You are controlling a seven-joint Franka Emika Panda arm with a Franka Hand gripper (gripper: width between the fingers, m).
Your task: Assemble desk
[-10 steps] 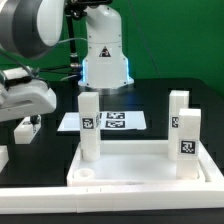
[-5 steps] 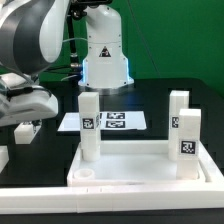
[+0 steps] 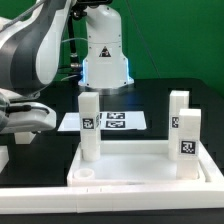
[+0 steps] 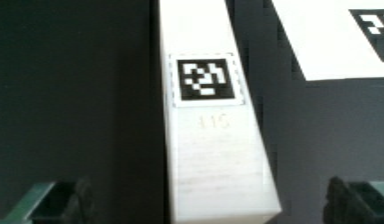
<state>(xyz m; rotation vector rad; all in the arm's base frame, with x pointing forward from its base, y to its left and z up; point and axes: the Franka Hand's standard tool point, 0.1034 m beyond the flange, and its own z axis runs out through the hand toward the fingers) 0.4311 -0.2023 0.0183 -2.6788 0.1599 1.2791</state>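
1. Gripper [image 4: 192, 200]: in the wrist view the two dark fingertips [image 4: 47, 200] appear at the lower corners of the frame, set wide apart. They grip nothing.
2. Loose leg post [image 4: 215, 110]: a white square post lies lengthwise between the spread fingers, clear of both. It carries a black-and-white tag on its upper face.
3. Arm: in the exterior view the grey and white arm fills the upper left and left of the frame. The gripper itself is cut off at the left edge, low over the black table [image 3: 40, 165].
4. Marker board [image 3: 105, 122]: a flat white sheet with printed tags lies at mid-frame, behind the desk parts. One corner also shows at the upper right of the wrist view.
5. Tabletop panel [image 3: 140, 172]: the white rimmed panel lies across the lower centre and right of the exterior view, with a round socket at its near left corner.
6. Standing leg posts: one [image 3: 89, 125] stands upright at the panel's left side. Two more [image 3: 184, 135] stand at its right side, one behind the other.
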